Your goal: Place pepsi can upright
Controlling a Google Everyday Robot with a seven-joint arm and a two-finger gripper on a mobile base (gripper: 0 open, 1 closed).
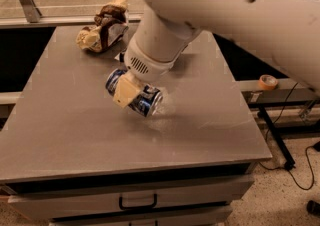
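Observation:
The pepsi can is dark blue with white markings and silver ends. It lies tilted on its side in my gripper, lifted a little above the middle of the grey table. The gripper's tan fingers are shut across the can's middle. The big white arm comes in from the upper right and hides the table behind it.
A crumpled brown and white snack bag lies at the table's back left. A roll of tape sits on a ledge to the right. A drawer with a black handle is below the table's front edge.

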